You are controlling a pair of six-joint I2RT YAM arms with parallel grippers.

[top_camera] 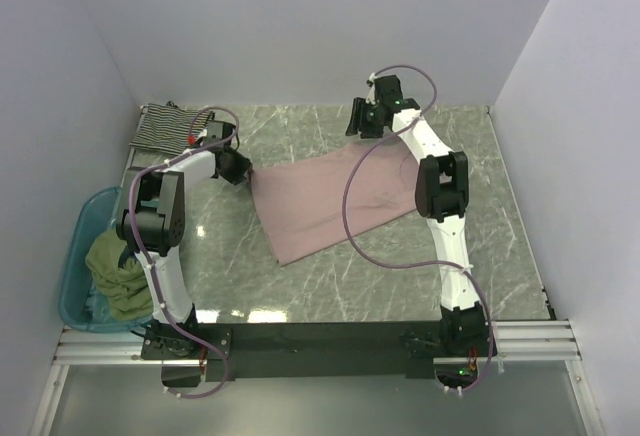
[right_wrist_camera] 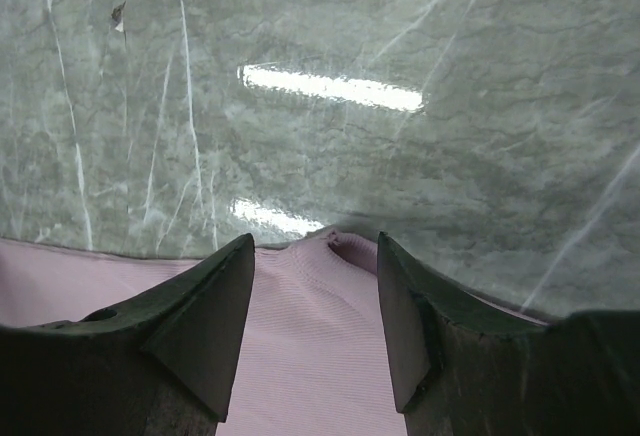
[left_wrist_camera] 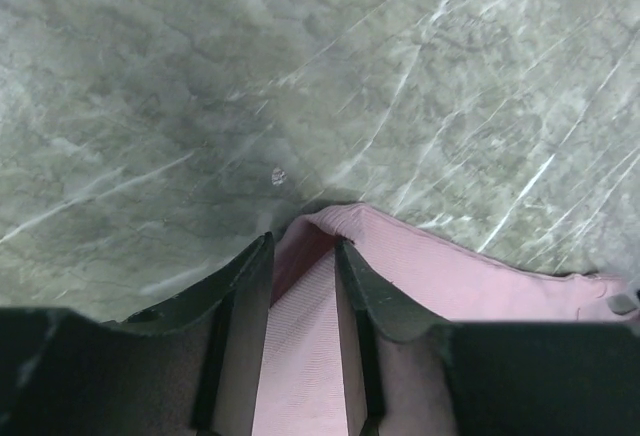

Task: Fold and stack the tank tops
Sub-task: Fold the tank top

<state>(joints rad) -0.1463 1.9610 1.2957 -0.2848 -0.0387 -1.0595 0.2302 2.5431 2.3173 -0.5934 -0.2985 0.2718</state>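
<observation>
As left end effector [left_wrist_camera: 303, 245] gapes, pink tank top [top_camera: 330, 201] diagonal; right end effector [right_wrist_camera: 314, 242] spread.

The mauve-pink tank top [top_camera: 330, 201] lay spread flat and slantwise in the middle of the table [top_camera: 400, 281], its ribbed edge puckered up at two spots. The striped tank top [top_camera: 165, 128] sat folded at the far left corner. The olive-green tank top [top_camera: 115, 271] lay crumpled in the blue tub [top_camera: 78, 241] on the left.
</observation>
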